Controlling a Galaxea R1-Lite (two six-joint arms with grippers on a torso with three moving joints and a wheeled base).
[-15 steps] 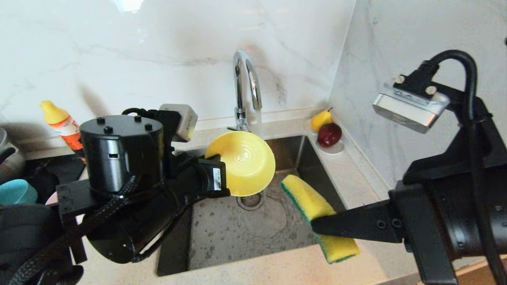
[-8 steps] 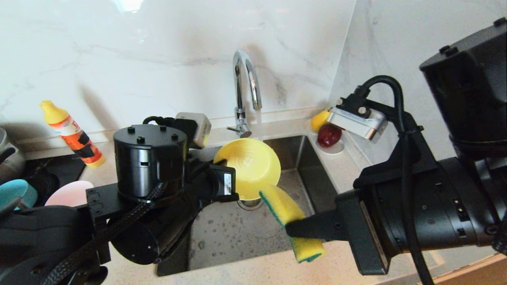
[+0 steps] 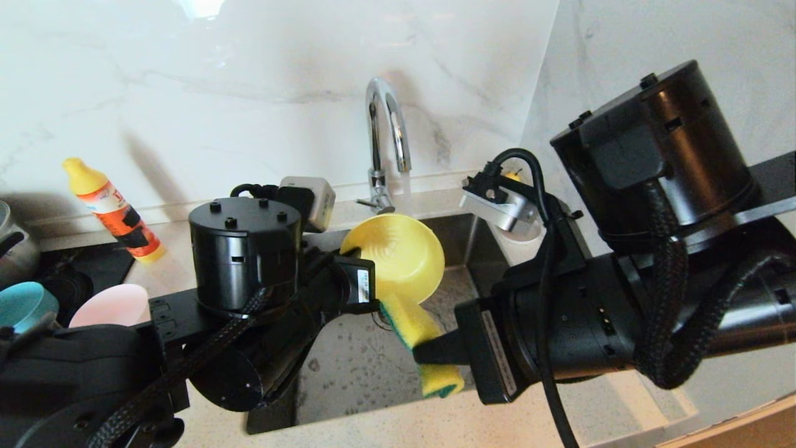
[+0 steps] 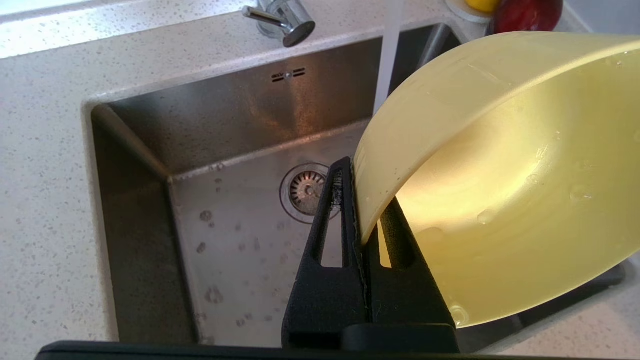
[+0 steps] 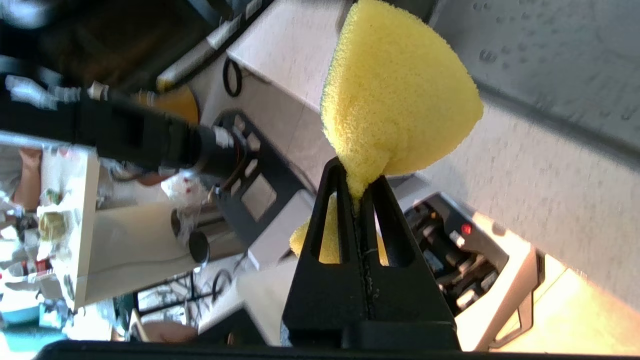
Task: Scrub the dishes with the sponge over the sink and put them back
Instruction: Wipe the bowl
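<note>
Looking down from the head view, the left hand (image 3: pixel 367 287) pinches the rim of the yellow bowl (image 3: pixel 398 252), tipped on edge above the sink (image 3: pixel 360 367) beneath the running tap (image 3: pixel 387 134). The right hand (image 3: pixel 429 353) is clamped on the yellow-and-green sponge (image 3: pixel 418 330), whose upper end touches the bowl's lower rim. A pink bowl (image 3: pixel 111 303) and a blue bowl (image 3: pixel 22 303) wait side by side on the left.

From the left wrist view, both fingers (image 4: pixel 332 210) close flat on the bowl's rim (image 4: pixel 500 165), drain strainer (image 4: pixel 305 190) below.

From the right wrist view, the sponge (image 5: pixel 395 105) bulges beyond the closed fingers (image 5: pixel 327 220).

Scrubbing well likely means pressing the sponge firmly inside while the left hand holds steady; a rim pinch could slip.
</note>
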